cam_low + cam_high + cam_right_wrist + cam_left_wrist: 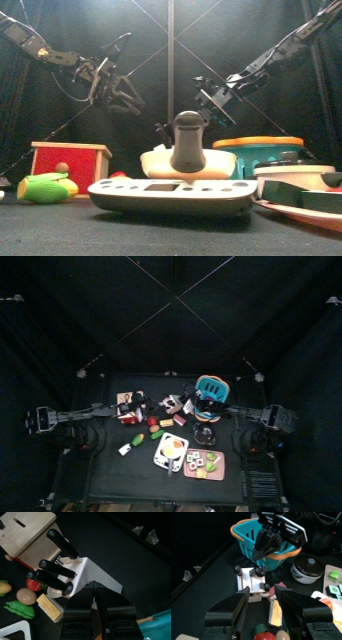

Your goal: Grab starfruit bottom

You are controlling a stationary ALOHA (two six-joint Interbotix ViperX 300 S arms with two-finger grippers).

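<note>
Grey-based toy (174,197): one | knife block (92,574) handles (61,542): maybe four | left claw (262,597) spread, empty | right claw (95,589) near-closed

Black curtains (80,316) enclosed the pen on all sides, hanging in soft folds. Thin taut lines (171,298) crossed overhead, meeting near 12 o'clock above the table. Small black table (107,471) sat at centre-to-6 o'clock in the top view, surface matte and dark. Metal brackets (14,299) showed at roughly 10 and 2 o'clock. Lighting was dim and even, no windows visible.
</note>
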